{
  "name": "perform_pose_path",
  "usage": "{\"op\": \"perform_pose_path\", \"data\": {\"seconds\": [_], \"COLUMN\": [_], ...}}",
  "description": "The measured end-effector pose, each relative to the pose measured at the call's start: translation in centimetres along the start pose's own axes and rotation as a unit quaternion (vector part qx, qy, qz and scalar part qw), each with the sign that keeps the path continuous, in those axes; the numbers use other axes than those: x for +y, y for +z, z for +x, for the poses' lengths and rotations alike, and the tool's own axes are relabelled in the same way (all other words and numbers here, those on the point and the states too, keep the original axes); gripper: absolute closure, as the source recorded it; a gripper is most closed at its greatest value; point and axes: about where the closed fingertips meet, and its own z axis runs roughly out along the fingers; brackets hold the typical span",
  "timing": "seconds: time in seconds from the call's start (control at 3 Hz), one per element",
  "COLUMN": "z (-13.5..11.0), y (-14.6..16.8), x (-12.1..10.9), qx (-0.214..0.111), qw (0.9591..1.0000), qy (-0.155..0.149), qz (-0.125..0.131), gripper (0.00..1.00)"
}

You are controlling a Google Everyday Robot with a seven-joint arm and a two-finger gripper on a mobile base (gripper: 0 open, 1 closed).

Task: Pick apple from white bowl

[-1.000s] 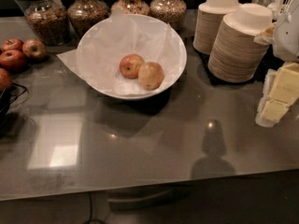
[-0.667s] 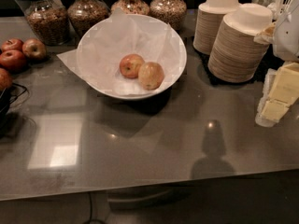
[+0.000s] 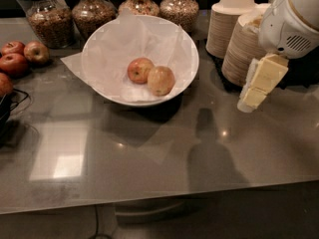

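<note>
The white bowl [image 3: 185, 49] is wide and glossy, lined with crinkled white paper, and sits at the back middle of the grey counter. Two apples lie side by side in it: a redder one [image 3: 139, 69] on the left and a paler yellow-red one [image 3: 161, 80] on the right, touching each other. My gripper [image 3: 252, 97], cream-coloured under a white arm housing [image 3: 291, 21], hangs at the right. It is above the counter, to the right of the bowl and apart from it, and it holds nothing that I can see.
Stacks of beige paper bowls [image 3: 238, 49] stand behind the gripper at the back right. Several glass jars of grains [image 3: 92, 14] line the back edge. Loose red apples [image 3: 20, 56] lie at the far left beside a dark wire basket [image 3: 10, 108].
My gripper has moved left, closer to the white bowl. The bowl and the apples have not moved.
</note>
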Motion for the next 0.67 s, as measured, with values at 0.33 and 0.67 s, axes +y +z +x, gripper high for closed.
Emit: {"op": "perform_pose_path", "data": {"seconds": [0.33,0.67], "z": [-1.28,-1.28], "y": [2.21,2.22], "x": [-1.74,-1.74], "qx": [-0.028,-0.028], "qw": [0.9996,0.9996], "qy": [0.001,0.001], "qz": [0.004,0.004], "gripper": [0.00,0.00]}}
